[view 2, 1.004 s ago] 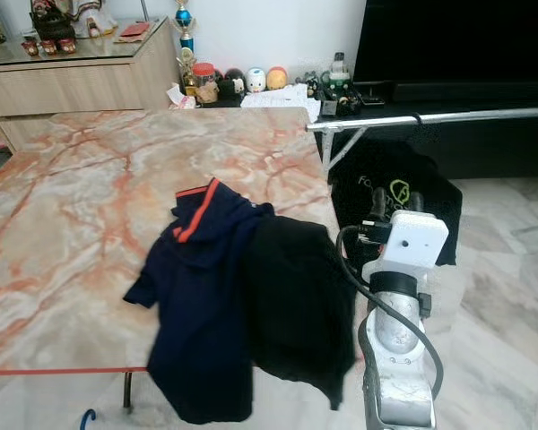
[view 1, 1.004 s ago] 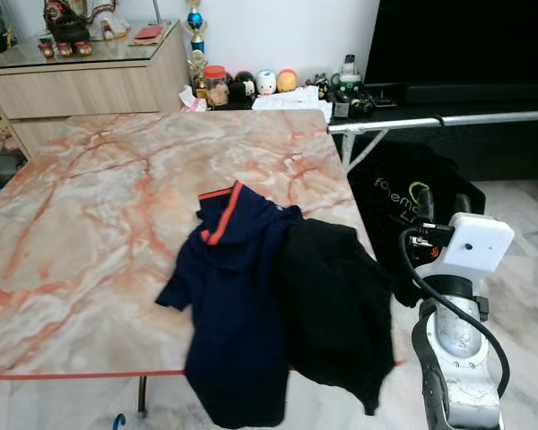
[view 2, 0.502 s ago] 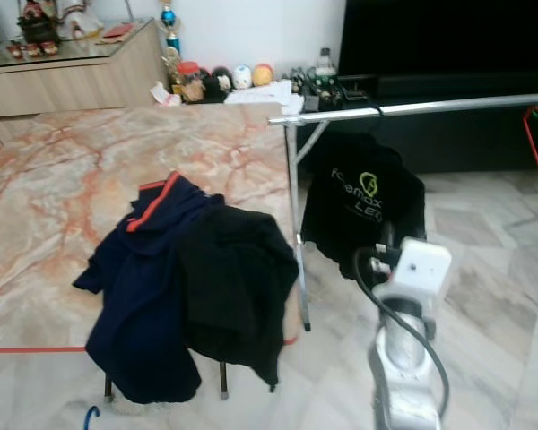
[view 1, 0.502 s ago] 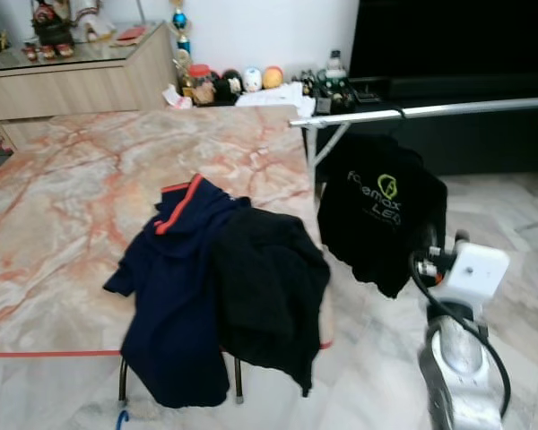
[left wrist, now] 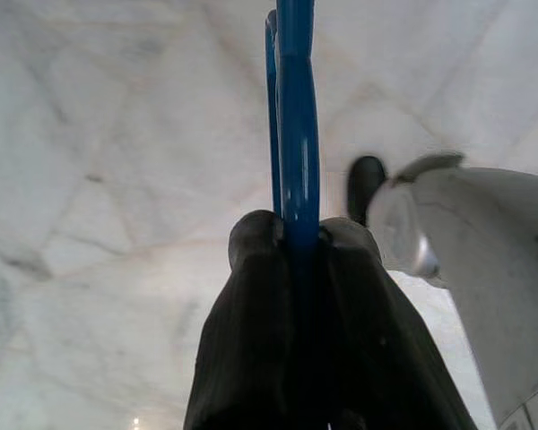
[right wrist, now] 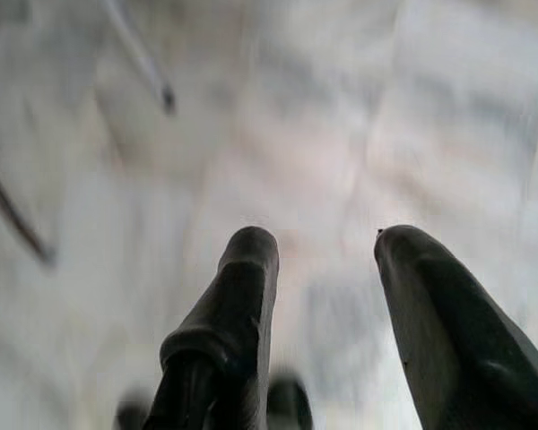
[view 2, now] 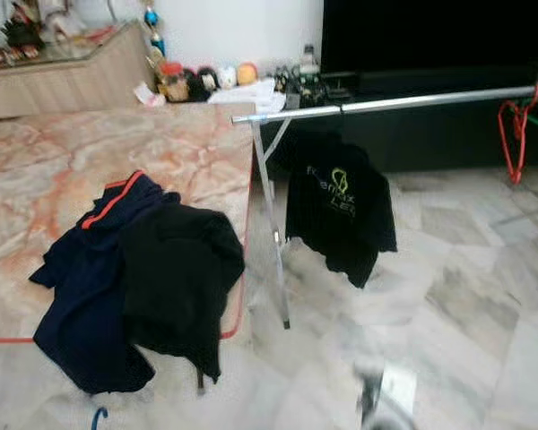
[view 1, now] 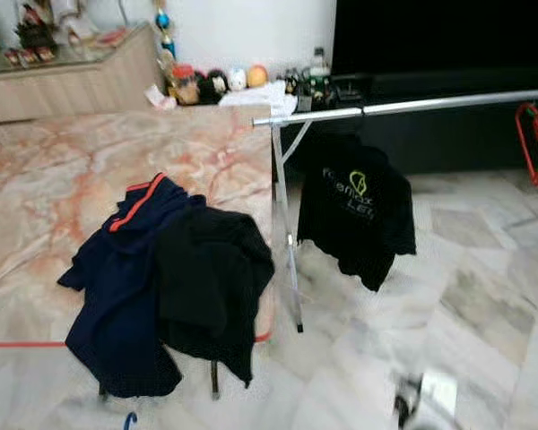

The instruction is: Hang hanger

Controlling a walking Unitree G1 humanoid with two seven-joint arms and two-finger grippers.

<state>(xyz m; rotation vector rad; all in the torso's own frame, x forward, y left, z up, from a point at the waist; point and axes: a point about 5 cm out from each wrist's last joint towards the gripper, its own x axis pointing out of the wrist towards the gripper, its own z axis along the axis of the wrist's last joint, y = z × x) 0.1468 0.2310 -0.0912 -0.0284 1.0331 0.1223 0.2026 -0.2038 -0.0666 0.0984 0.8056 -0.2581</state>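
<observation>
Right tool (right wrist: pixel 318 246) fingers spread apart, blurred marble floor (right wrist: pixel 341 107) beyond

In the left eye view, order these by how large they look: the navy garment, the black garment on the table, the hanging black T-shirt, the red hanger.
1. navy garment and black garment: alike, overlapping, not ranked apart.
2. hanging black T-shirt: smaller, but farther away.
3. red hanger: smallest.

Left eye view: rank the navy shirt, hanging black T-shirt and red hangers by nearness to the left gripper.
1. Navy shirt, on the table edge at left, just beyond the blue hanger that the left gripper clamps.
2. Hanging black T-shirt, on the rail, centre.
3. Red hangers, far right.
</observation>
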